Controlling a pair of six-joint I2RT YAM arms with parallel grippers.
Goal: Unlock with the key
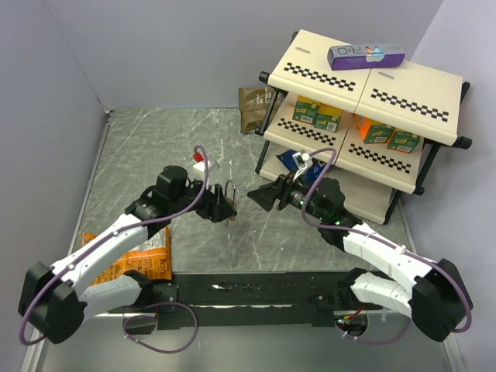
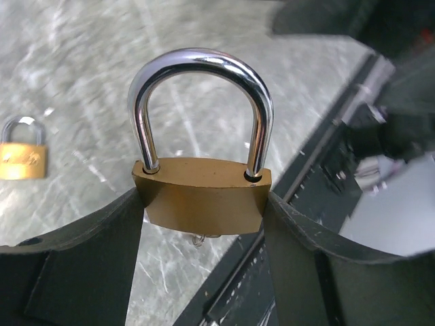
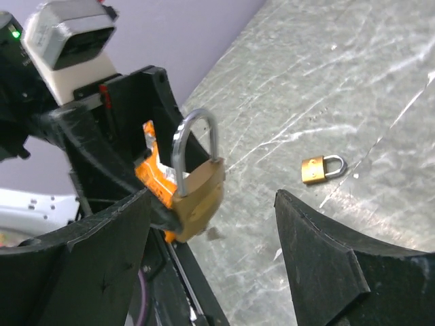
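**Top view.** The left gripper [image 1: 221, 208] clamps a brass padlock [image 1: 229, 200] and holds it raised over the table [image 1: 147, 147]. The lock is turned toward the right gripper [image 1: 262, 195], which stands just beside it with jaws spread and empty. One arm presents the lock so that the other can work it.

**Left wrist view.** Both fingers [image 2: 88, 258] press the flanks of the body, leaving the shackle [image 2: 197, 64] and the underside free. Both shackle legs appear seated, so the lock is judged not yet open. A silvery sliver under the body is probably the key [image 2: 204, 238], lodged in the keyhole. A smaller padlock [image 2: 22, 155] lies well apart on the table.

**Right wrist view.** The right fingers [image 3: 326, 265] frame the held lock without touching it. A grey tab below the body again suggests the key.
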